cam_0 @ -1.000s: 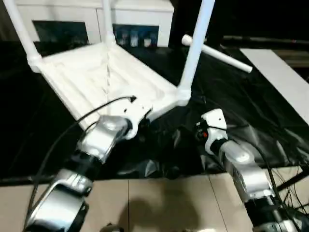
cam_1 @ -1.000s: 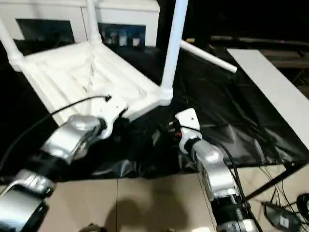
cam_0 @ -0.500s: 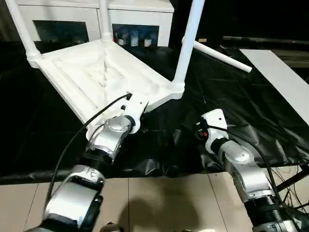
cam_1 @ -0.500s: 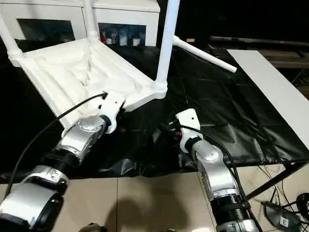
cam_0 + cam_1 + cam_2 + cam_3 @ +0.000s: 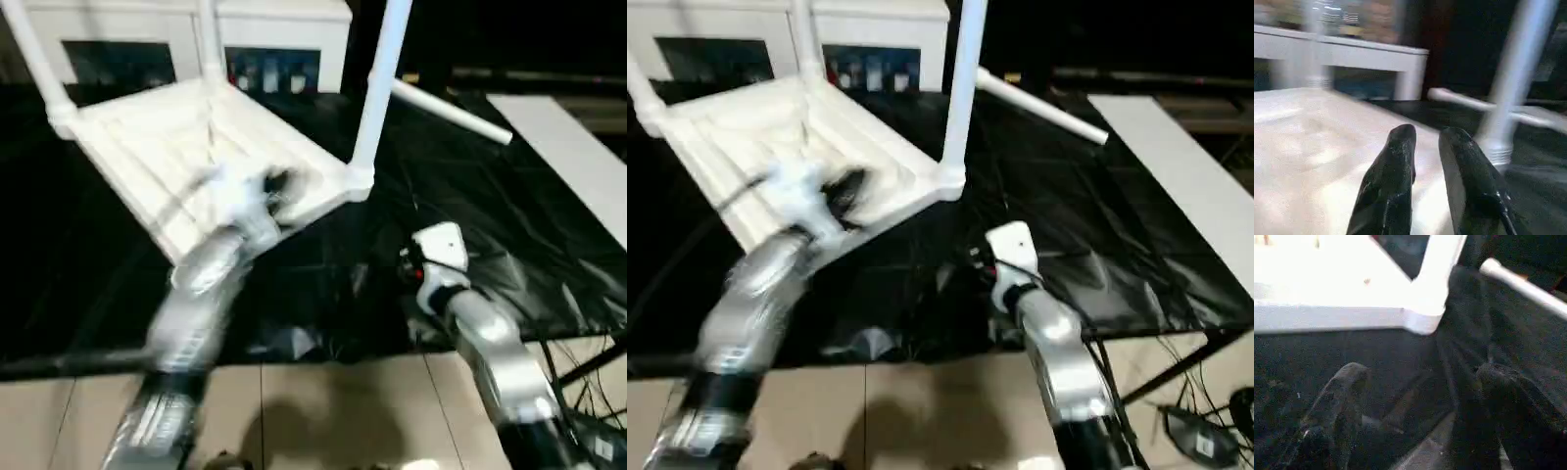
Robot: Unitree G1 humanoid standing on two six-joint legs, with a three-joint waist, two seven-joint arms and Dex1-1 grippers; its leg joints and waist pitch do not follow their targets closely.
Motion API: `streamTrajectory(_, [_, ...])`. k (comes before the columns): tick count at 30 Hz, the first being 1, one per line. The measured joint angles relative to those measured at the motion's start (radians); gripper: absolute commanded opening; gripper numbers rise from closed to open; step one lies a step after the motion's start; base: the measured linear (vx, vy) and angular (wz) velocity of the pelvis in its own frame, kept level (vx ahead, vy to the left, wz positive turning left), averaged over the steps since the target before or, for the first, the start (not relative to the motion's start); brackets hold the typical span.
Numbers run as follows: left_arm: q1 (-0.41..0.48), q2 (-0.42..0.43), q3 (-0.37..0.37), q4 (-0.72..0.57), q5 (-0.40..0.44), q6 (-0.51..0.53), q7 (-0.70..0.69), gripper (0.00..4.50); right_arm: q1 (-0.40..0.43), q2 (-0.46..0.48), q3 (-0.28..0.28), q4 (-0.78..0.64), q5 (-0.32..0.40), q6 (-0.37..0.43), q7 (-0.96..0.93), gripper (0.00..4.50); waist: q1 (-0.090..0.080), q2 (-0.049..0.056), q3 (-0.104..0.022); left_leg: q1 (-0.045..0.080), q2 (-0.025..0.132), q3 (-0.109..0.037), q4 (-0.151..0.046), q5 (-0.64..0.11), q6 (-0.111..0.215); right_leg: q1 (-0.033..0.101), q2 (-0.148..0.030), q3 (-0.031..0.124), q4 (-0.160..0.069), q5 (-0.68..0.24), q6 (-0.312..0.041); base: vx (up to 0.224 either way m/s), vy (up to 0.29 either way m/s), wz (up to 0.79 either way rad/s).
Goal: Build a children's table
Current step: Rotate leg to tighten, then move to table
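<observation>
1. Children's table [image 5: 196, 157] lay upside down on the black-covered desk [image 5: 470, 225], just ahead of the left gripper [image 5: 1427, 142], whose two black fingers [image 5: 1396, 166] stood a narrow gap apart with nothing between them, hovering over the ribbed white underside.
2. Right gripper [image 5: 1415, 396] had its fingers [image 5: 1342, 401] spread wide and empty above the black sheet, near the table's closest corner [image 5: 1425, 308] but apart from it.
3. All of the table was white plastic: a rectangular top with rounded corners, ribs showing upward.
4. Three round tapering legs stood fitted in corner sockets and pointed straight up; the nearest one [image 5: 377, 88] rose at the corner closest to the right arm.
5. Its long axis ran diagonally, from far left toward near right.
6. A fourth leg [image 5: 451, 110] lay loose on the sheet beyond the table, to the right.
7. Farther right lay a long flat white board [image 5: 573, 157]; a white cabinet [image 5: 186, 44] stood behind.
</observation>
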Motion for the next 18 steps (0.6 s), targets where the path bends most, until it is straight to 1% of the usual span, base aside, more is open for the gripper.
streamTrajectory(2, [0.06,0.005,0.006,-0.056,0.045,0.011,0.034,1.09,0.008,0.017,-0.019,-0.033,0.014,0.002,-0.008,3.83,0.002,0.0,0.0,0.0,0.0,0.0,0.0,0.0,0.0,0.001,0.0,0.0,0.0,-0.001,0.001,0.0,0.0,0.0])
streamTrajectory(3, [0.077,0.004,0.005,-0.068,0.068,0.014,0.05,1.09,0.008,0.024,-0.031,-0.043,0.02,0.004,-0.02,3.83,0.001,0.0,0.0,-0.006,-0.003,-0.008,0.0,0.0,0.0,0.005,-0.003,-0.006,-0.001,-0.003,0.005,0.0,0.0,0.0])
streamTrajectory(4, [0.09,0.002,0.004,-0.075,0.097,0.015,0.074,1.09,0.005,0.037,-0.054,-0.046,0.033,0.008,-0.04,3.83,-0.003,0.004,0.001,-0.008,-0.006,-0.026,0.0,0.0,0.0,0.012,-0.003,-0.018,-0.006,-0.004,0.007,-0.024,-0.017,0.26])
streamTrajectory(5, [0.094,-0.002,0.003,-0.079,0.116,0.019,0.096,1.09,-0.001,0.04,-0.069,-0.046,0.04,0.014,-0.052,3.83,-0.007,0.011,0.002,-0.016,-0.008,-0.046,0.002,0.0,0.0,0.021,-0.003,-0.036,-0.011,-0.003,0.005,-0.016,-0.038,0.49])
streamTrajectory(6, [0.098,-0.009,0.003,-0.084,0.126,0.024,0.118,1.09,-0.012,0.042,-0.078,-0.045,0.043,0.019,-0.064,3.83,-0.014,0.017,0.006,-0.019,-0.009,-0.065,0.002,0.0,0.0,0.03,-0.001,-0.048,-0.018,-0.001,0.002,-0.016,-0.038,0.49])
streamTrajectory(7, [0.101,-0.016,0.005,-0.09,0.135,0.032,0.145,1.09,-0.029,0.045,-0.08,-0.045,0.043,0.022,-0.071,3.83,-0.03,0.024,0.01,-0.024,-0.015,-0.094,0.003,0.002,-0.003,0.041,0.001,-0.063,-0.015,-0.003,-0.012,-0.032,-0.064,0.55])
streamTrajectory(8, [0.101,-0.02,0.003,-0.092,0.138,0.039,0.161,1.09,-0.036,0.048,-0.079,-0.045,0.042,0.023,-0.074,3.83,-0.035,0.029,0.014,-0.025,-0.018,-0.119,0.002,0.004,-0.007,0.047,0.012,-0.063,-0.001,-0.013,-0.027,-0.025,-0.115,0.61])
streamTrajectory(9, [0.1,-0.025,0.004,-0.095,0.141,0.051,0.182,1.09,-0.039,0.05,-0.074,-0.045,0.042,0.026,-0.078,3.83,-0.04,0.031,0.015,-0.026,-0.022,-0.142,0.002,0.008,-0.013,0.047,0.024,-0.06,0.024,-0.038,-0.07,-0.025,-0.115,0.61])
streamTrajectory(10, [0.1,-0.032,0.005,-0.096,0.144,0.063,0.205,1.09,-0.04,0.054,-0.07,-0.044,0.042,0.028,-0.08,3.83,-0.041,0.03,0.015,-0.026,-0.031,-0.177,0.001,0.013,-0.023,0.046,0.036,-0.056,0.055,-0.068,-0.114,-0.011,-0.177,0.68])
streamTrajectory(11, [0.1,-0.037,0.005,-0.096,0.145,0.068,0.21,1.09,-0.041,0.054,-0.067,-0.044,0.042,0.028,-0.08,3.83,-0.042,0.026,0.013,-0.027,-0.037,-0.19,-0.001,0.014,-0.023,0.046,0.038,-0.056,0.066,-0.077,-0.12,-0.02,-0.243,0.73])
streamTrajectory(12, [0.099,-0.044,0.002,-0.096,0.152,0.075,0.215,1.09,-0.045,0.055,-0.066,-0.044,0.041,0.029,-0.08,3.83,-0.038,0.021,0.011,-0.03,-0.044,-0.216,-0.012,0.014,-0.024,0.046,0.045,-0.057,0.078,-0.089,-0.124,-0.02,-0.243,0.73])
streamTrajectory(13, [0.089,-0.053,0.001,-0.096,0.156,0.082,0.218,1.09,-0.057,0.053,-0.069,-0.044,0.041,0.032,-0.08,3.83,-0.031,0.015,0.007,-0.038,-0.053,-0.231,-0.021,0.004,-0.019,0.045,0.051,-0.073,0.072,-0.09,-0.123,-0.071,-0.268,0.7])
streamTrajectory(14, [0.077,-0.062,-0.005,-0.096,0.159,0.087,0.219,1.09,-0.064,0.049,-0.072,-0.042,0.041,0.036,-0.08,3.83,-0.023,0.015,0.01,-0.053,-0.045,-0.214,0.04,-0.036,0.007,0.043,0.043,-0.098,0.068,-0.09,-0.123,-0.076,-0.244,0.51])
streamTrajectory(15, [0.073,-0.065,-0.01,-0.096,0.163,0.09,0.219,1.09,-0.065,0.05,-0.073,-0.036,0.041,0.038,-0.08,3.83,-0.011,0.009,0.012,-0.066,-0.035,-0.157,0.162,-0.071,0.046,0.048,0.033,-0.125,0.067,-0.093,-0.117,-0.076,-0.244,0.51])
streamTrajectory(16, [0.065,-0.067,-0.021,-0.097,0.169,0.092,0.219,1.09,-0.065,0.051,-0.073,-0.031,0.041,0.04,-0.08,3.83,-0.002,0.011,0.011,-0.057,-0.037,-0.086,0.268,-0.094,0.083,0.059,0.026,-0.157,0.059,-0.096,-0.11,-0.025,-0.214,0.44])
streamTrajectory(17, [0.056,-0.068,-0.028,-0.097,0.175,0.095,0.219,1.09,-0.065,0.05,-0.074,-0.031,0.039,0.04,-0.081,3.83,-0.002,0.018,0.008,-0.02,-0.04,-0.054,0.252,-0.113,0.11,0.067,0.027,-0.191,0.044,-0.094,-0.108,-0.021,-0.182,0.61])
streamTrajectory(18, [0.041,-0.067,-0.035,-0.098,0.178,0.101,0.221,1.09,-0.069,0.047,-0.077,-0.031,0.037,0.04,-0.083,3.83,-0.003,0.023,0.005,0.011,-0.044,-0.039,0.209,-0.166,0.114,0.064,0.03,-0.226,0.034,-0.091,-0.111,-0.021,-0.182,0.61])
